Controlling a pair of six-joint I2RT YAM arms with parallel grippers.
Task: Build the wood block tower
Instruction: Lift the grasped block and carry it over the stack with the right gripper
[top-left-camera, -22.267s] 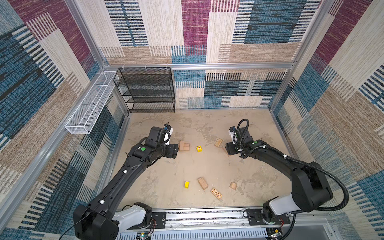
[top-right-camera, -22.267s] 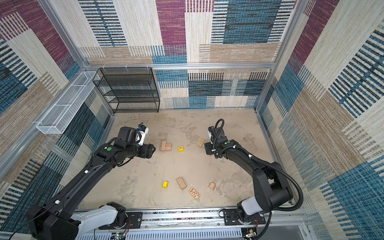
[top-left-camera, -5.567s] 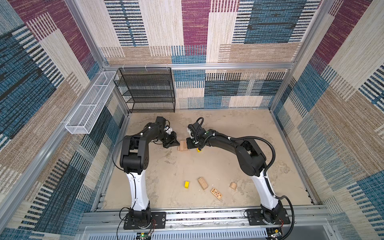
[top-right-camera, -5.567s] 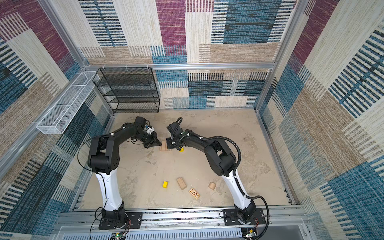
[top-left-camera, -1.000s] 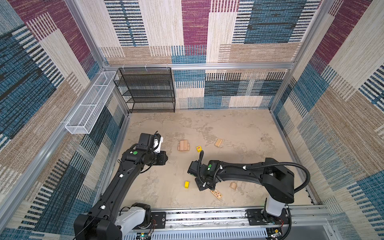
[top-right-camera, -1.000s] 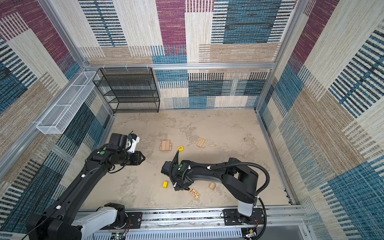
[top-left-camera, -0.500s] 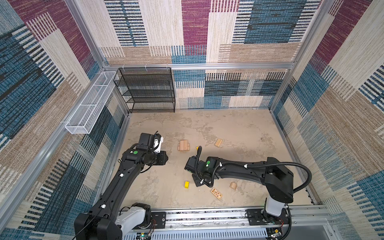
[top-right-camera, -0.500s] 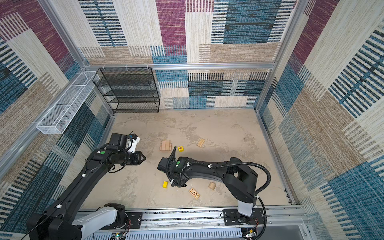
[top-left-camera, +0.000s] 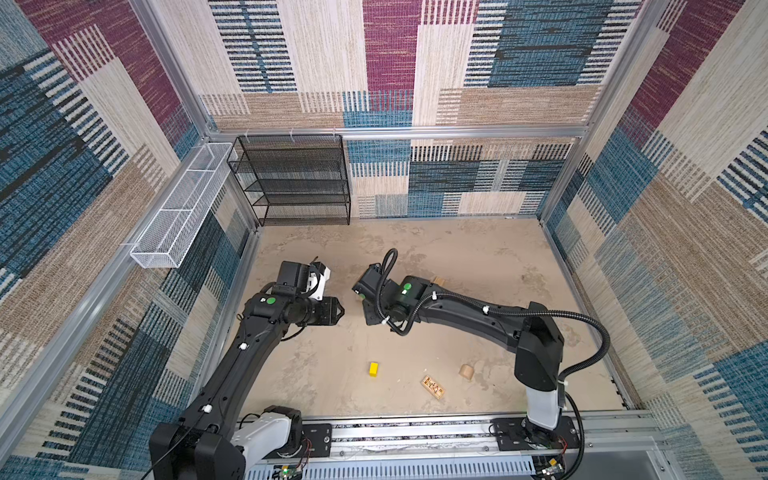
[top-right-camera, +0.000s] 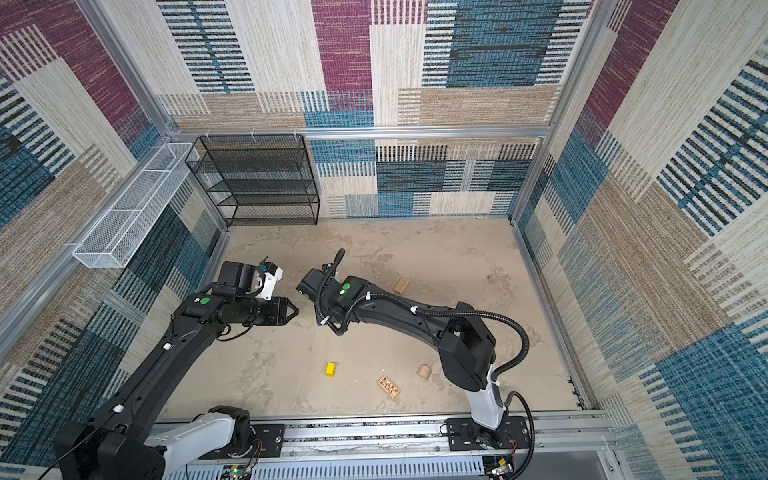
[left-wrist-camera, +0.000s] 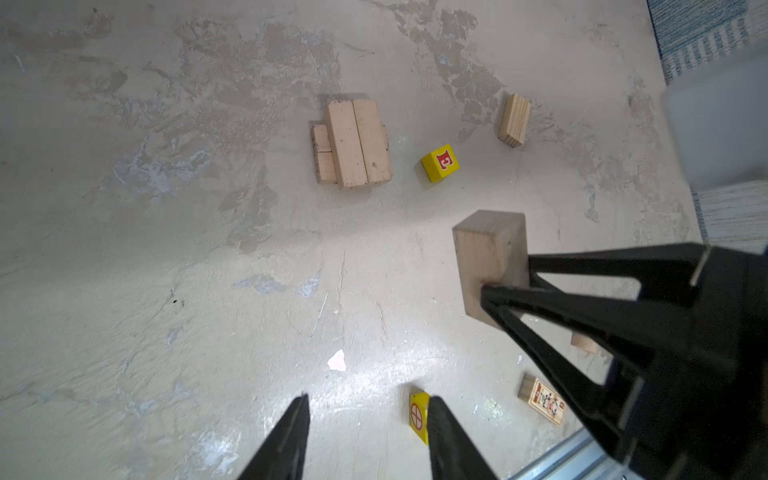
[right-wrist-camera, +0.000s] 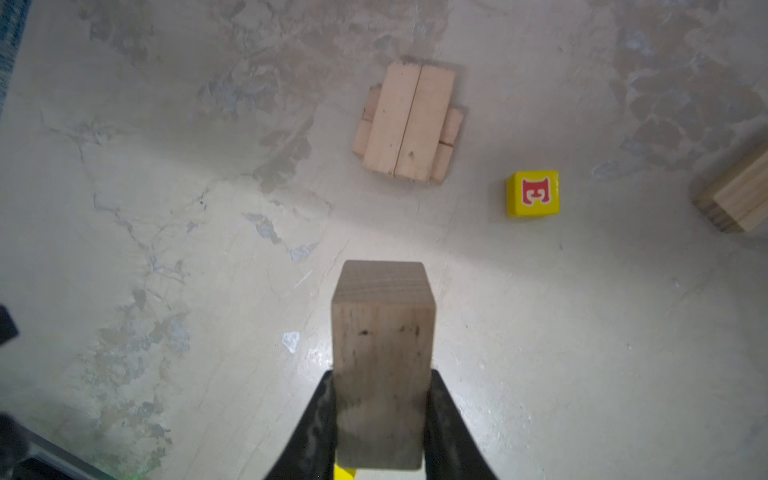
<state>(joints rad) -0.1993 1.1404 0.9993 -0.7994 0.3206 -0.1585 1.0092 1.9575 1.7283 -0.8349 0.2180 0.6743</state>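
The tower (right-wrist-camera: 409, 124) is a low stack of tan wood blocks, two long ones lying across shorter ones; the right arm hides it in both top views. My right gripper (right-wrist-camera: 381, 374) is shut on a tan oblong block (right-wrist-camera: 382, 353), held above the floor short of the tower. My left gripper (top-left-camera: 338, 309) hovers open and empty to the left of it. A yellow red-lettered block (right-wrist-camera: 532, 193) and a loose tan block (top-right-camera: 401, 285) lie beside the tower. A yellow block (top-left-camera: 373, 369), a dark-patterned block (top-left-camera: 432, 386) and a rounded tan piece (top-left-camera: 466, 371) lie near the front.
A black wire shelf (top-left-camera: 291, 178) stands at the back left corner. A white wire basket (top-left-camera: 178, 208) hangs on the left wall. The metal rail (top-left-camera: 415, 432) carrying both arm bases runs along the front edge. Patterned walls close in the floor.
My right gripper has carried the tan block from the front of the floor back towards the tower. The left gripper's jaws have closed partway; its arm has barely moved.
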